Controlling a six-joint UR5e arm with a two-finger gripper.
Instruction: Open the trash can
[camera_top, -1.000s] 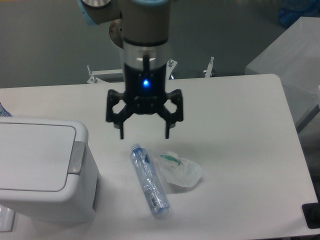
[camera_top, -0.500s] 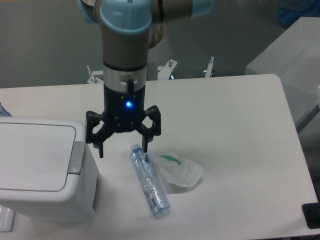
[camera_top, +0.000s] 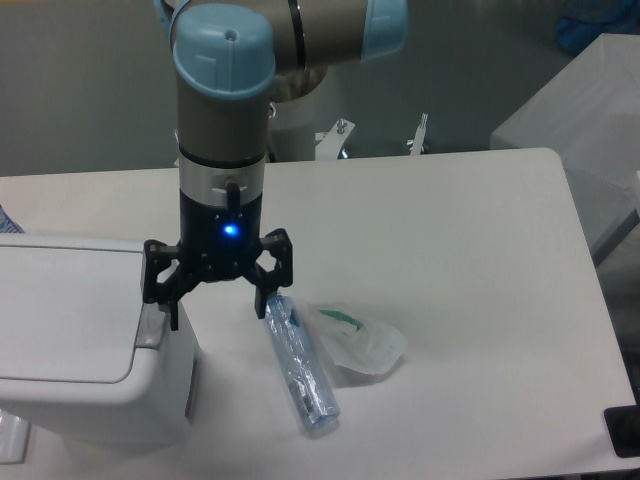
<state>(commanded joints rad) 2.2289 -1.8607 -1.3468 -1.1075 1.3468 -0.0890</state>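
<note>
Just below the left jaw of the spread, empty jaws (camera_top: 216, 308) sits the grey push tab (camera_top: 152, 325) of the trash can (camera_top: 85, 345), whose lid stretches leftward across the table (camera_top: 470, 260).

The arm (camera_top: 225, 120) is a thick grey cylinder with light-blue caps on its joints and a silver band at the wrist. Below it sits a black gripper (camera_top: 217, 302) with a glowing blue light and two open-framed black fingers (camera_top: 160, 288).
</note>
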